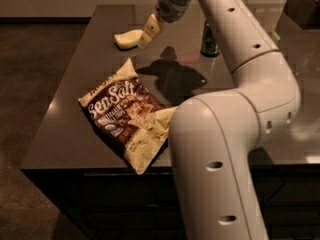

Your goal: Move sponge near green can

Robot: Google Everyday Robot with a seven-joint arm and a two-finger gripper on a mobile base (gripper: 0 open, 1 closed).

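The pale yellow sponge (pixel 126 38) lies flat at the far left of the dark table (pixel 75 114). My gripper (pixel 149 31) hangs just to the right of the sponge, its tip close over the sponge's right end. The green can (pixel 209 43) stands upright farther right, mostly hidden behind my white arm (pixel 235 44); only its lower left side shows.
A large brown-and-cream chip bag (pixel 129 120) lies near the table's front edge. My arm's big elbow (pixel 215 154) fills the lower right of the view. A dark box (pixel 302 6) stands at the far right back.
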